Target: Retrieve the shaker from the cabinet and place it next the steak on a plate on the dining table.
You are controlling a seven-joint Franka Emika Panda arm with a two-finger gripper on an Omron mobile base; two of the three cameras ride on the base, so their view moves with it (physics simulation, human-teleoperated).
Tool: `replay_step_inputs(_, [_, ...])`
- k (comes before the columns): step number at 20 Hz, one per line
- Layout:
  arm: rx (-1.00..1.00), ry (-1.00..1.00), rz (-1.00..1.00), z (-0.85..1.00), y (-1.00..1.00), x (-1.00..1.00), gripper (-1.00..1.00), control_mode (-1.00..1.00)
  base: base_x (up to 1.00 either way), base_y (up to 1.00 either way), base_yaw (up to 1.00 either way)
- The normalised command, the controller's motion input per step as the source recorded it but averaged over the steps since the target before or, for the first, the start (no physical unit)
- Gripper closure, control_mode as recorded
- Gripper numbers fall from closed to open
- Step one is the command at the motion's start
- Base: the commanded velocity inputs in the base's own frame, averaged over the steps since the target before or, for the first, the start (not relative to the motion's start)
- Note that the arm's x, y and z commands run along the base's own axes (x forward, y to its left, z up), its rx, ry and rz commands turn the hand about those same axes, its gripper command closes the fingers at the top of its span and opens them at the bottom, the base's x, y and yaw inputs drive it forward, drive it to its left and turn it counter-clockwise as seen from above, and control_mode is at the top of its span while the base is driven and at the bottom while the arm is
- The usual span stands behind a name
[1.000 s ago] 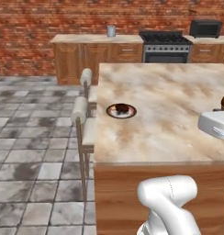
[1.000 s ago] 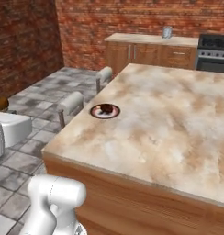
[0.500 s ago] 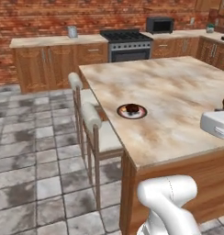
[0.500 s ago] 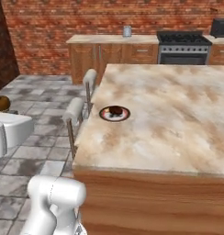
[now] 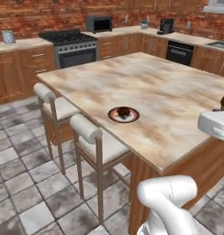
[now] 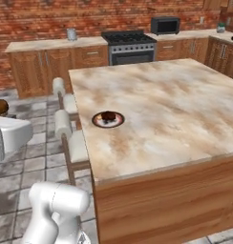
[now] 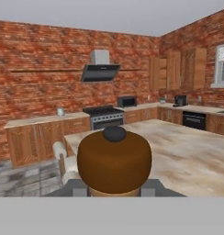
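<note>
Jaws clenched on the shaker (image 7: 114,160), dark knob looming near the centre in the hand view. Likely light, stiff, smooth wood; best gripped round the tan body under the knob. Plate (image 5: 123,114) with steak (image 5: 125,111) waiting on the counter (image 5: 169,92), well apart.

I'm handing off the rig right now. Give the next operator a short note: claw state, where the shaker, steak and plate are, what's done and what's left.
Claw: shut on the shaker, its dark knob top close to the hand camera.
Plate with the steak sits on the dining table, near the edge by the two stools.
Done: shaker is out of the cabinet and in the grip.
Left: bring the shaker over the table, set it down beside the plate, release.
</note>
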Motion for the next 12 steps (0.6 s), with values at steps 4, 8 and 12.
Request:
replay_step_inputs(4, [0.00, 0.00, 0.00, 0.00, 0.00, 0.00, 1.00, 1.00, 0.50, 0.01, -0.30])
replay_step_inputs(8, [0.00, 0.00, 0.00, 0.00, 0.00, 0.00, 1.00, 1.00, 0.73, 0.19, -0.12])
replay_step_inputs(12, [0.00, 0.00, 0.00, 0.00, 0.00, 0.00, 1.00, 1.00, 0.24, 0.84, -0.22])
